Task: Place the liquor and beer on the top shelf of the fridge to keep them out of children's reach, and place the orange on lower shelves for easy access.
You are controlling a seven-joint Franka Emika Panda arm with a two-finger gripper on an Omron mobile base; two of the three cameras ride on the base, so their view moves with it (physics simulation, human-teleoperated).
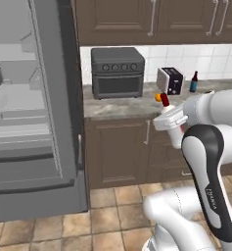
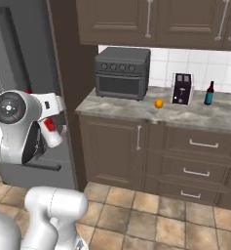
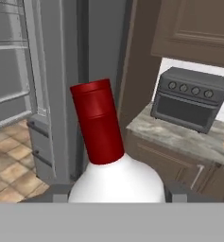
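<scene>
Liquor [image 3: 114, 156] fills the middle of the hand view: a white, round-shouldered bottle with a tall, plain red cap leaning slightly left. Its body sits between the two dark finger tips [image 3: 178, 193] of the gripper [image 3: 116, 194], which are pressed against its sides, so the bottle is pinched and carried in the air, off the counter [image 2: 136, 108]. In the left base view the bottle [image 1: 167, 109] pokes up from the white hand, red cap uppermost, in front of the counter edge; in the right base view it [image 2: 51, 131] hangs tilted beside the arm's round joint, near the thick grey door of the fridge [image 1: 29, 112].

The fridge stands open at the left, pale grey inside, with flat shelf panels stacked one under another. The top shelf [image 1: 12, 54] is the highest of these, though which bins lie among the lower shelves [image 1: 24, 132] is hard to make out at this angle.

On the counter, the orange [image 2: 158, 103] sits in front of the toaster [image 2: 182, 89], a small bright ball just right of the dark toaster oven [image 2: 123, 72]. The beer [image 2: 209, 93], dark brown with a narrow neck, stands upright further right, near the tiled wall.
</scene>
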